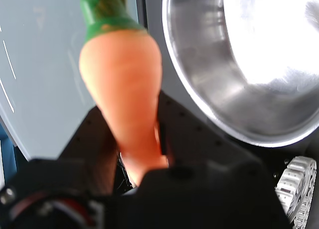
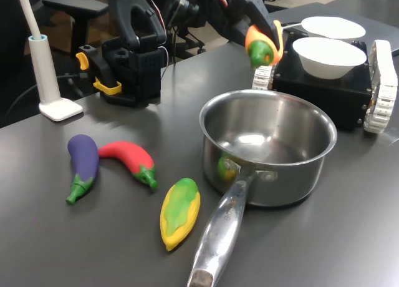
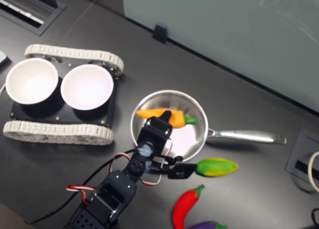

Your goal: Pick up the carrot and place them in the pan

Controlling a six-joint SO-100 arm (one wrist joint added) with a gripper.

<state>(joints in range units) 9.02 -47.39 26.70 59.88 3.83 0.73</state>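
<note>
The carrot [image 1: 124, 89] is orange with a green stem end, and my gripper [image 1: 144, 154] is shut on its narrow half. In the first exterior view the carrot [image 2: 262, 47] hangs in the air with the gripper [image 2: 267, 38], above and behind the far rim of the pan [image 2: 293, 181]. From overhead, in the second exterior view, the carrot [image 3: 158, 114] lies level over the pan [image 3: 192, 139], with its stem pointing to the second exterior view's right. The gripper [image 3: 167, 117] holds it there. The steel pan [image 1: 209, 84] has nothing in it, and its long handle [image 3: 246, 136] points to the second exterior view's right.
A black tracked vehicle [image 2: 380, 87] carrying two white bowls [image 2: 327, 56] stands just behind the pan. A corn cob [image 2: 179, 211], a red chili [image 2: 128, 159] and a purple eggplant [image 2: 83, 162] lie on the dark table to the first exterior view's left of the pan. A white lamp base [image 2: 59, 108] stands further left.
</note>
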